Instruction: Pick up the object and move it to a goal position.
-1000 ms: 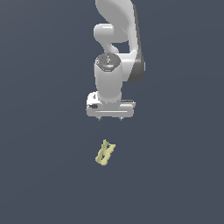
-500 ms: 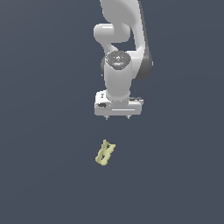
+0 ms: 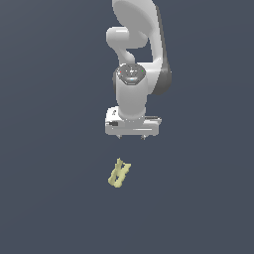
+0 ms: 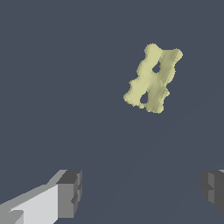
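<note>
The object (image 3: pixel 119 173) is a small pale-yellow clothespin-like piece with forked prongs, lying flat on the dark grey floor. My white gripper (image 3: pixel 131 137) hangs above it and a little toward the exterior view's right, apart from it. In the wrist view the object (image 4: pixel 152 78) lies ahead of the fingers and off the line between them. The fingertips (image 4: pixel 70 193) stand wide apart with nothing between them, so the gripper (image 4: pixel 142 190) is open and empty.
The white arm (image 3: pixel 136 54) rises behind the gripper. The floor (image 3: pixel 49 149) is a plain dark grey surface with no other objects in view.
The gripper has moved toward the exterior view's right and kept about the same angle at the wrist. The object has not moved.
</note>
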Robot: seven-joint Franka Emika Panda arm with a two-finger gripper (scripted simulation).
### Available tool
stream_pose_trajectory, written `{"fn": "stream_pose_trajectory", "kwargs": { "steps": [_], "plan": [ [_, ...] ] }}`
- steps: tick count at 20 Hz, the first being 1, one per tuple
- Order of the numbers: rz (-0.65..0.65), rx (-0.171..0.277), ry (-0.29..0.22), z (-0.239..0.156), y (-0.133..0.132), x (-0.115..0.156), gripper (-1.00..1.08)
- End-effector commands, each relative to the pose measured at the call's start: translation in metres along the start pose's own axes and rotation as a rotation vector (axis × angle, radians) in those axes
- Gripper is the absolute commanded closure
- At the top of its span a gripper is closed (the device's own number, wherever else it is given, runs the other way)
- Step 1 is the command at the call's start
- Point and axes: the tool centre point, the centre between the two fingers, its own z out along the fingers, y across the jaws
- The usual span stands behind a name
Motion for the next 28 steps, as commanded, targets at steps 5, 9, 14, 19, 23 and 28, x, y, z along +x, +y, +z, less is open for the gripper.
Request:
{"fn": "stream_pose_trajectory", "kwargs": {
  "steps": [5, 9, 14, 19, 23, 28],
  "plan": [
    [0.083, -0.001, 0.005, 0.015, 0.010, 0.027, -0.92],
    [0.156, -0.004, 0.010, 0.031, 0.020, 0.049, -0.92],
    [0.250, -0.011, 0.017, 0.053, 0.034, 0.076, -0.92],
    [0.317, -0.019, 0.024, 0.070, 0.044, 0.093, -0.92],
    [0.351, -0.023, 0.027, 0.080, 0.049, 0.102, -0.92],
    [0.373, -0.026, 0.030, 0.086, 0.053, 0.107, -0.92]
  ]
}}
